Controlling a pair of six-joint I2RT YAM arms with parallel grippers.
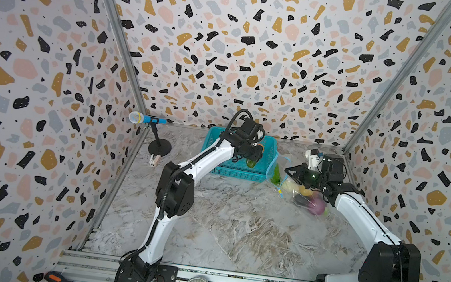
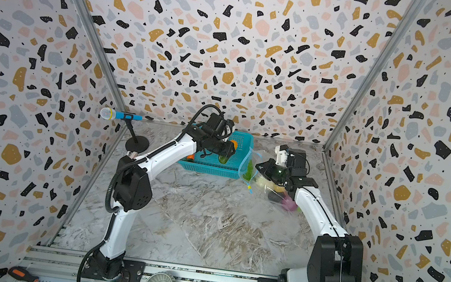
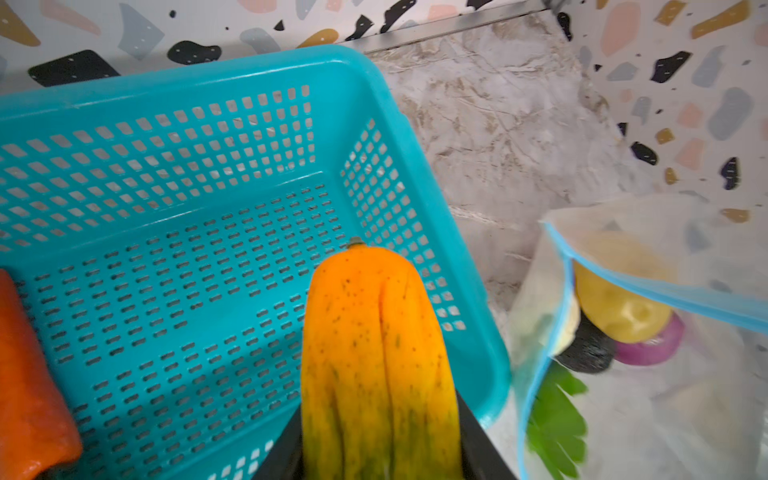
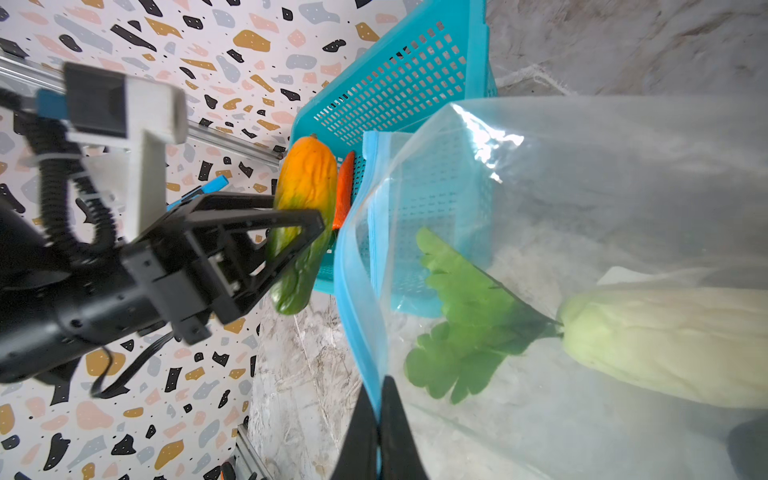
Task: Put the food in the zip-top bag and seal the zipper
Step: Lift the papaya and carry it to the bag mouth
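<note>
Right wrist view: the right jaws are pressed together on the light blue zipper [image 4: 353,291] of the zip-top bag [image 4: 602,187], lifting one lip so that the mouth gapes toward the teal basket [image 4: 399,75]. The bag lies on the bench [image 1: 236,224] just beside the basket. Inside it are a white radish [image 4: 665,340] with green leaves [image 4: 469,324] and, seen from the left wrist, a yellow potato [image 3: 619,307], a purple onion [image 3: 660,345] and a dark eggplant [image 3: 590,353]. The left jaws are clamped across the middle of an orange-green vegetable [image 4: 305,216], held above the basket's corner nearest the bag. A carrot [image 3: 29,374] lies in the basket.

Handling note: the vegetable looks light and slightly yielding, with a wrinkled skin, so a mid-body grip should hold it. The bag film appears thin, limp and slippery. The stiffer zipper strip is probably the only dependable place to take hold, since the film elsewhere would likely crumple or slide.
</note>
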